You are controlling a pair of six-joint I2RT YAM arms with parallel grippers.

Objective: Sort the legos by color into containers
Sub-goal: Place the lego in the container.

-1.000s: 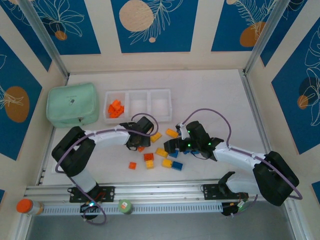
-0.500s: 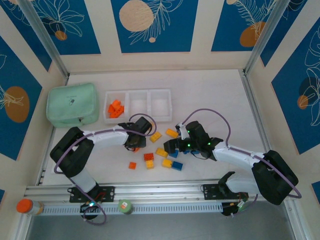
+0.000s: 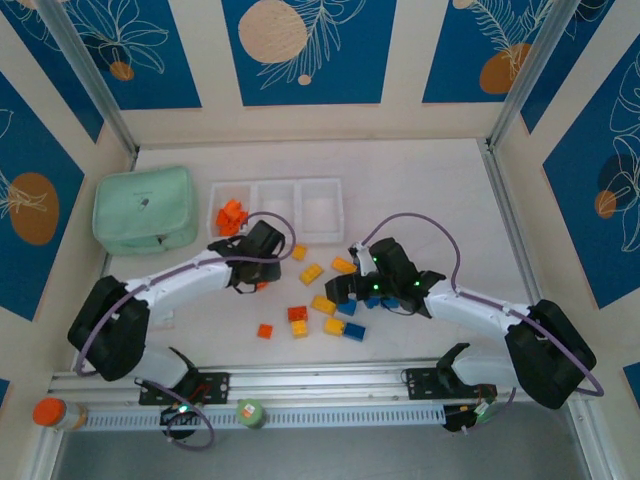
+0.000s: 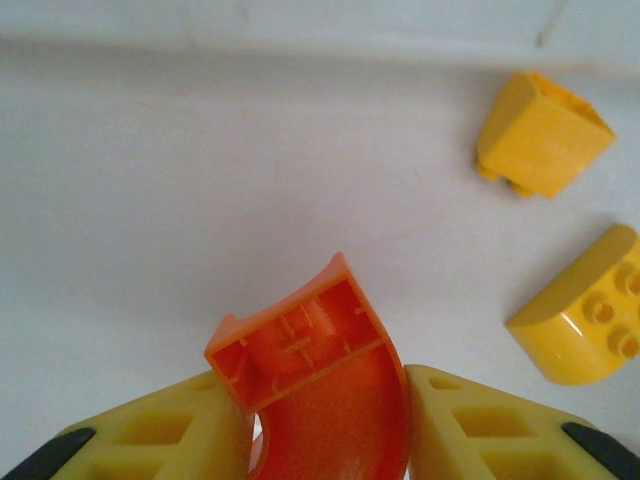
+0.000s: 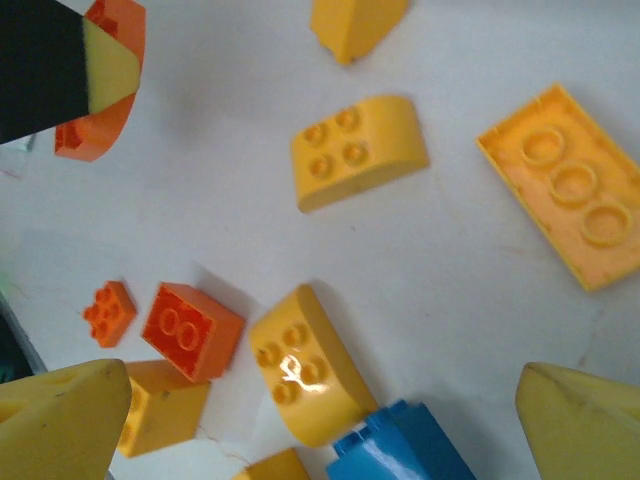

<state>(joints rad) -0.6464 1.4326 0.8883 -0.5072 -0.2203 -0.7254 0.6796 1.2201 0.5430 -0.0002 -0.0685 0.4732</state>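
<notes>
The left hand is clamped on a curved orange brick over the counter. The tray's left compartment, holding orange bricks, lies close by, far and slightly left of that hand. The right hand hangs wide open and empty.

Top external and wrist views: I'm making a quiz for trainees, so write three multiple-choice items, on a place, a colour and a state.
1. Which tray compartment holds the orange bricks? A left, B middle, C right
2. The curved piece in the left gripper is: A blue, B yellow, C orange
3. The right gripper is: A shut on a blue brick, B open, C shut on a yellow brick

Answers: A, the orange pile lies in the left square; C, it shows orange between the yellow fingers; B, its two fingers stand wide apart.
</notes>
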